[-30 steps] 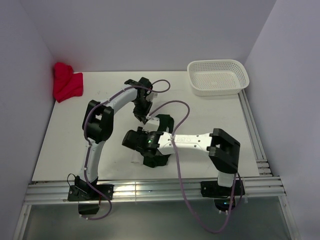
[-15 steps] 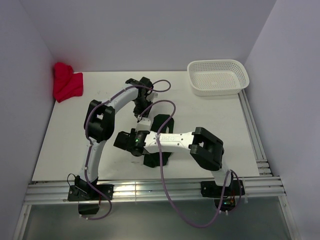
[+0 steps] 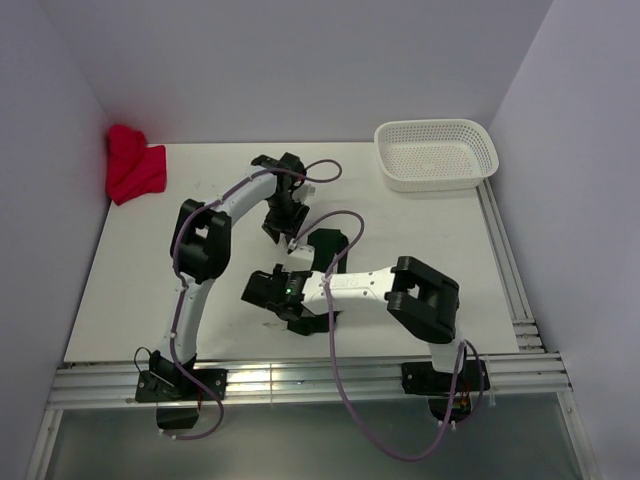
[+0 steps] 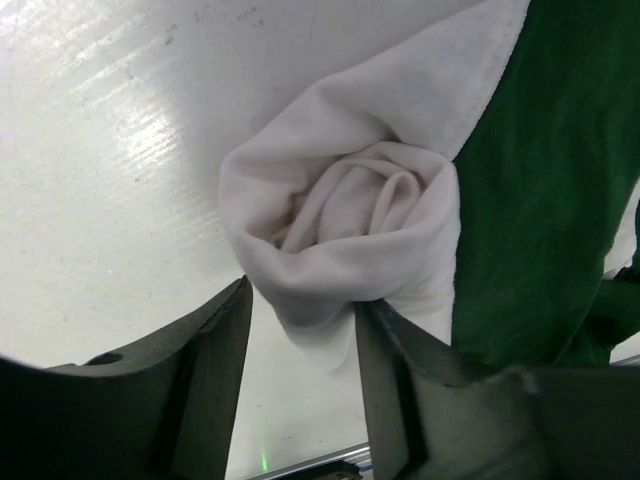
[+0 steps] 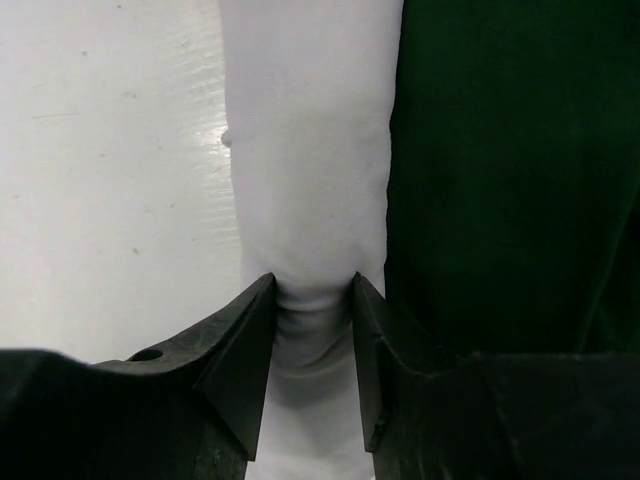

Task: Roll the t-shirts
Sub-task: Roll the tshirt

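The off-white t-shirt lies as a tight roll, its spiral end facing the left wrist camera. My left gripper straddles that end with its jaws open; a gap shows on the left side. In the right wrist view, my right gripper is shut on the roll, and the cloth is creased between the fingers. The dark green t-shirt lies flat against the roll's right side and also shows in the left wrist view. From above, both grippers sit mid-table, with the green cloth partly under the right arm.
A crumpled red cloth lies in the far left corner against the wall. A white mesh basket stands at the far right. Metal rails run along the table's near edge and right side.
My left gripper's jaws have opened off the roll's end. The right arm swung left, then came back a little, and its jaws closed tighter on the roll.
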You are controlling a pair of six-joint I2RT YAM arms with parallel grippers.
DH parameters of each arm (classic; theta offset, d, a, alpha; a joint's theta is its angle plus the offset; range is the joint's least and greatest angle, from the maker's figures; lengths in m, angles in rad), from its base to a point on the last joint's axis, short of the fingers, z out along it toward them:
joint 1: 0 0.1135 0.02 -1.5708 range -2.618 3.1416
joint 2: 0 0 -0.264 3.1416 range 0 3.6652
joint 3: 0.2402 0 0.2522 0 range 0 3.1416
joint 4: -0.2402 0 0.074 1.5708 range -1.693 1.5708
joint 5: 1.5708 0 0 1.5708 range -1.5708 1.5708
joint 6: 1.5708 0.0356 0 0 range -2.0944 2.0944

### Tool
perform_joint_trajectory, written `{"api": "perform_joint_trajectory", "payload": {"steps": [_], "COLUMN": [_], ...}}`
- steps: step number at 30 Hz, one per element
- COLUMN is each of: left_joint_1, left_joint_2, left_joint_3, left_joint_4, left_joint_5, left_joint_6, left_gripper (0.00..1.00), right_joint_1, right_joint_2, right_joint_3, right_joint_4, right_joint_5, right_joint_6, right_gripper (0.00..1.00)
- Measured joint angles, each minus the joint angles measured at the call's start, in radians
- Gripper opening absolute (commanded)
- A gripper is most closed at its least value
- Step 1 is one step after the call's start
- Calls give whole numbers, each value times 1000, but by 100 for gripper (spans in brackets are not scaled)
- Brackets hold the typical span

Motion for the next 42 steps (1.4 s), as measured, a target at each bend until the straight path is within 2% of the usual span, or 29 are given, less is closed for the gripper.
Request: {"api": "perform_joint_trajectory", "payload": {"steps": [2, 7, 8, 13, 16, 21, 28, 31, 34, 35, 38, 40, 42], "left_joint_1": [4, 24, 29, 78, 126, 206, 217, 214, 213, 213, 211, 208, 202], "left_joint_2": [8, 42, 48, 32, -16, -116, -128, -128, -127, -126, -124, -124, -132], "left_joint_3": [17, 89, 106, 126, 64, -141, -390, -412, -426, -428, -429, -428, -428], "left_joint_4": [-10, -38, -43, -14, 24, 103, 243, 296, 368, 388, 410, 409, 404], "left_joint_5": [4, 71, 98, 243, 342, 487, 668, 715, 715, 708, 652, 610, 578], "left_joint_6": [18, 65, 77, 117, 140, 180, 192, 174, 125, 104, 41, 3, -24], "left_gripper": [64, 74, 80, 81, 81, 81, 81, 75, 62, 52, 33, 27, 25], "right_joint_1": [-8, -40, -48, -104, -136, -180, -230, -245, -253, -255, -260, -261, -261], "right_joint_2": [-45, -180, -201, -291, -310, -291, -92, -8, 43, 49, 46, 23, -14], "right_joint_3": [-72, -298, -336, -552, -668, -832, -924, -923, -922, -922, -906, -889, -880], "right_joint_4": [79, 316, 359, 671, 878, 1220, 1697, 1835, 1914, 1923, 1901, 1844, 1774], "right_joint_5": [-10, -60, -73, -185, -253, -356, -490, -536, -565, -571, -580, -582, -580], "right_joint_6": [-3, -22, -23, -37, -38, -25, 26, 49, 67, 70, 69, 60, 42], "right_gripper": [38, 33, 30, 28, 28, 28, 28, 28, 28, 30, 35, 39, 44]}}
